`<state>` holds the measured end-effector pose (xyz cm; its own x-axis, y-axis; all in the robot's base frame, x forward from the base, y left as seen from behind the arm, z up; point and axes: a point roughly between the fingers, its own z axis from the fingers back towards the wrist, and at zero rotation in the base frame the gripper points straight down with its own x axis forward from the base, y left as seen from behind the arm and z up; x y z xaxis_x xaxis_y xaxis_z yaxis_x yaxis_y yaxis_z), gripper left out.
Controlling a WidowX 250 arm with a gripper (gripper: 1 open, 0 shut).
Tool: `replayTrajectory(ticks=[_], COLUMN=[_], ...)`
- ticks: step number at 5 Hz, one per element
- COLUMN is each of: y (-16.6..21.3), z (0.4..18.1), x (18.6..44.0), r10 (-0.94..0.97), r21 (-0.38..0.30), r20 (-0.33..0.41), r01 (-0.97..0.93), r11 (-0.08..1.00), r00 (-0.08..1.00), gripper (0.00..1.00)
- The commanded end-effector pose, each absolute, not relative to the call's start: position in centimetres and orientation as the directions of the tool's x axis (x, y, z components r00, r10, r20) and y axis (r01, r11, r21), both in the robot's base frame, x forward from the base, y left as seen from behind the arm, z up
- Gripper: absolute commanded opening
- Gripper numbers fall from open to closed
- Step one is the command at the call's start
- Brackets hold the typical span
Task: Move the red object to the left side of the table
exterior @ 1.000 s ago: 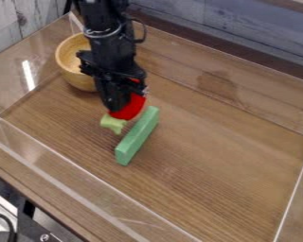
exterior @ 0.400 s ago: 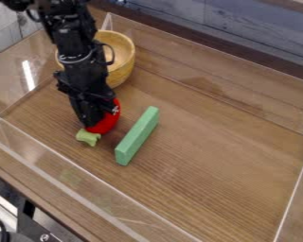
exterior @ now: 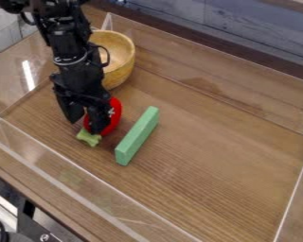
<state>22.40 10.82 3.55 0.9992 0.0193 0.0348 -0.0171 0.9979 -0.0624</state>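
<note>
Camera view: the black gripper (exterior: 91,114) points straight down, fingers parted around the small rounded red toy fruit with its pale green stem (exterior: 103,113), which rests on the brown wood-grain table (exterior: 218,142) left of the long green block (exterior: 136,134). A clean release calls for lifting straight up, avoiding dragging the fruit.

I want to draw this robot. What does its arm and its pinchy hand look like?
The arm is all black and chunky, built from blocky sections, with dark cables running along it. The gripper is black too, with two short flat fingers. A small white mark can be made out on the side of the gripper.
</note>
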Motion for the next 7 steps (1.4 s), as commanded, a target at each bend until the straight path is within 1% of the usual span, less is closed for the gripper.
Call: replayTrajectory(ticks=[1, 4, 7], y=[11.1, 10.6, 10.4], z=[5.1, 6.0, 6.2], x=[22.8, 23.1, 23.4], r10=[0.031, 0.054, 0.07], r21=[-0.053, -0.087, -0.111], r20=[0.075, 0.082, 0.087], r01=[-0.028, -0.047, -0.06], r11=[0.998, 0.995, 0.992], r00=[0.997, 0.995, 0.994], gripper=[1.0, 1.0, 1.0])
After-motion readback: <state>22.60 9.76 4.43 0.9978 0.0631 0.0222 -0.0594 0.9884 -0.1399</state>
